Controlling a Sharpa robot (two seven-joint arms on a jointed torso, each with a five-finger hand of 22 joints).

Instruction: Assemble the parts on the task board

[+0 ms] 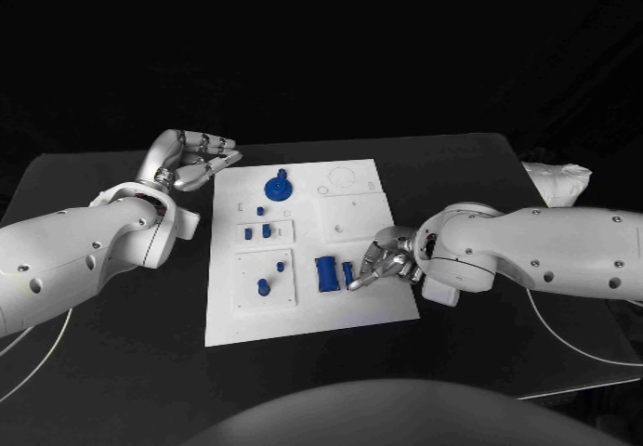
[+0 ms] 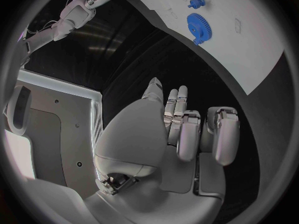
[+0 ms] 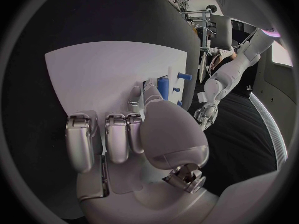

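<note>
- You have the white task board (image 1: pixel 306 307) lying in the middle of the black tabletop (image 1: pixel 121 372); take it as your landmark.
- Your right robot hand (image 1: pixel 382 260) reaches over the board's right edge, fingers partly curled, fingertips well above the board's surface.
- Seen from the head, just beside those fingertips, on the board's lower middle, lies a blue block (image 1: pixel 326 273) with a narrow blue pin (image 1: pixel 348 271) next to it; the right wrist view shows the pin (image 3: pixel 163 86) directly ahead of the extended fingers (image 3: pixel 149 92).
- You cannot tell for sure whether the fingers touch or pinch the pin; they look at most in contact, not wrapped round it.
- Your left robot hand (image 1: pixel 201 156) sits off the board's upper left corner, over the tabletop, fingers curled inward with nothing in them.
- The blue gear (image 1: pixel 279 189) lies on the board's upper part, near that left hand but apart from it; in the left wrist view it (image 2: pixel 199 28) lies well beyond the fingers.
- Small blue pegs (image 1: pixel 266 229) stand in the raised panels along the board's left side.
</note>
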